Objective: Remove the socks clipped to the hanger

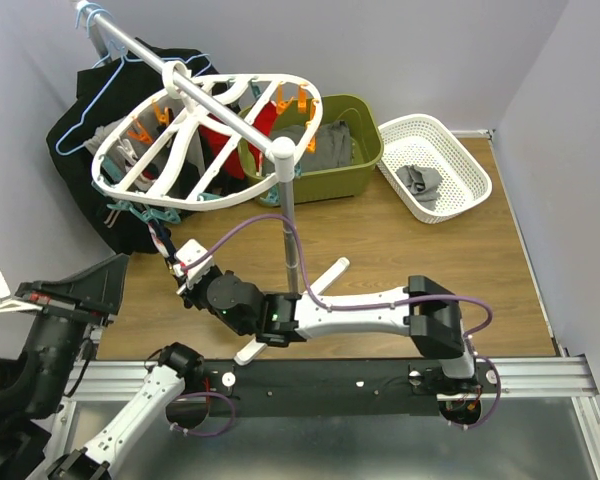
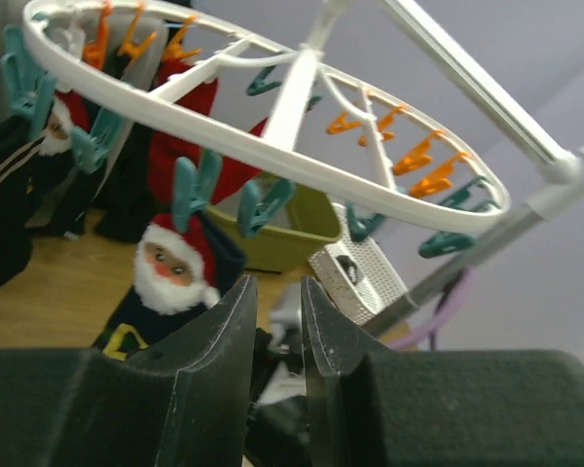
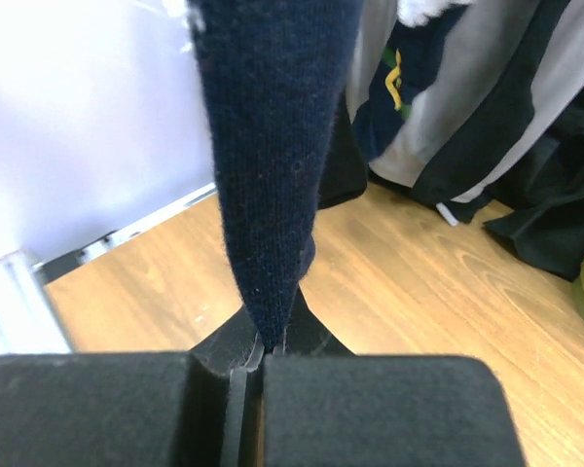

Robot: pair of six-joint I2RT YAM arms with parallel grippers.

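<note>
The white oval hanger (image 1: 210, 140) with orange and teal pegs hangs tilted from a stand; it also fills the top of the left wrist view (image 2: 292, 97). My right gripper (image 1: 185, 268) reaches under its lower left edge and is shut on the tip of a dark navy sock (image 3: 273, 146) that hangs taut from above; the pinch shows in the right wrist view (image 3: 271, 345). A navy sock with a Santa face (image 2: 170, 268) hangs from a teal peg. Red socks (image 2: 190, 117) hang farther back. My left gripper (image 2: 277, 292) is narrowly open and empty, high at the left (image 1: 115, 268).
The stand's grey pole (image 1: 290, 220) rises just right of my right wrist. An olive bin (image 1: 355, 165) with clothes and a white basket (image 1: 435, 165) holding a grey sock (image 1: 420, 182) stand behind. A large black garment (image 1: 80, 120) and a light-blue wire hanger (image 1: 100, 80) hang at back left.
</note>
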